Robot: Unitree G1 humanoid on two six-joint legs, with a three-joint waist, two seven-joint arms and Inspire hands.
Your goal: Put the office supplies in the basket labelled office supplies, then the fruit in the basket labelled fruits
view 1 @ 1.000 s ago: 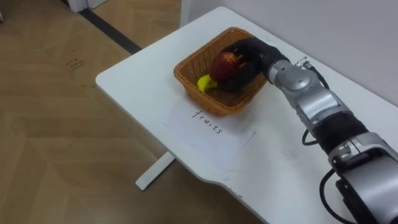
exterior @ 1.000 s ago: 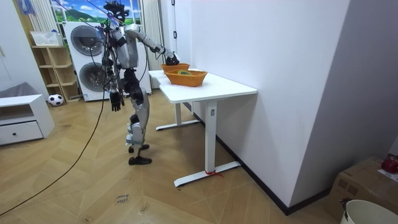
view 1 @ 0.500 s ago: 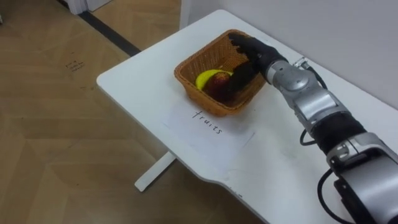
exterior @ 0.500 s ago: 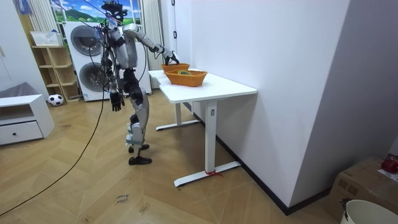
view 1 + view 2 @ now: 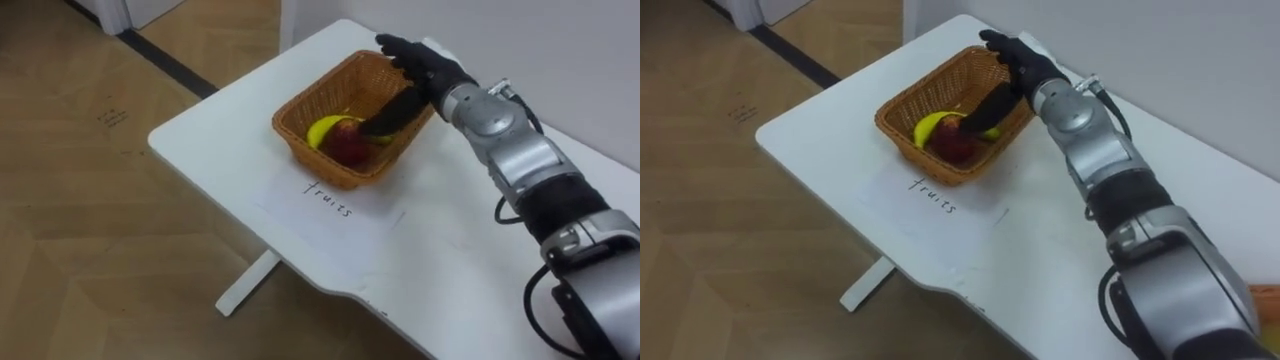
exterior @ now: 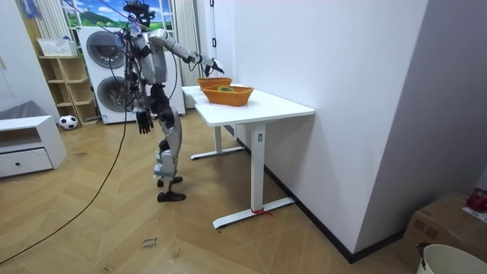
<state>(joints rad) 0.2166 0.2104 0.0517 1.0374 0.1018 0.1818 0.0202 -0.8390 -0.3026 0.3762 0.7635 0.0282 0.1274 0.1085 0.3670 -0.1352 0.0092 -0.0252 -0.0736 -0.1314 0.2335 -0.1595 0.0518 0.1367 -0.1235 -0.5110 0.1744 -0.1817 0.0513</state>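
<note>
A woven fruit basket (image 5: 300, 108) stands near the table's far left corner, above a paper sheet marked "fruits" (image 5: 330, 200). Inside it a red apple (image 5: 348, 145) lies against a yellow banana (image 5: 322, 129). My right hand (image 5: 418, 62) is open over the basket's far rim, fingers straight, the thumb reaching down toward the apple without holding it. In the room view I stand at the table's long front side with the right arm stretched over that basket (image 6: 214, 81). My left hand (image 6: 141, 122) hangs at my side with relaxed fingers.
The white table (image 5: 460, 250) runs along the wall. A second basket (image 6: 228, 95) stands nearer the room camera on it. Washing machines (image 6: 106, 72), a shelf (image 6: 65, 80), a ball (image 6: 68, 121) and a low white cabinet (image 6: 27, 148) stand across the wooden floor.
My right hand has let go of the red apple, which now lies in the basket by the banana. The hand has opened and lifted toward the far rim.
</note>
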